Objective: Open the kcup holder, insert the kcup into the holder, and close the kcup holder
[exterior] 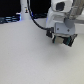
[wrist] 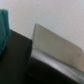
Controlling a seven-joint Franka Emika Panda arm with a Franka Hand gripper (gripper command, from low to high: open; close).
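In the exterior view my gripper (exterior: 60, 36) hangs from the white arm at the upper right, its fingers a dark boxy shape. The picture is too blurred to separate the fingers. The wrist view shows my gripper's finger close up: a pale grey plate on a black body (wrist: 20, 62). A teal-green shape (wrist: 4, 27) sits at the picture's edge; it seems to be the other finger. The fingers show in the wrist view.
The white table (exterior: 25, 57) spreads across the exterior view's left and front. Dark items (exterior: 10, 20) stand along the back at the exterior view's left. A black cable (exterior: 31, 14) hangs from the arm.
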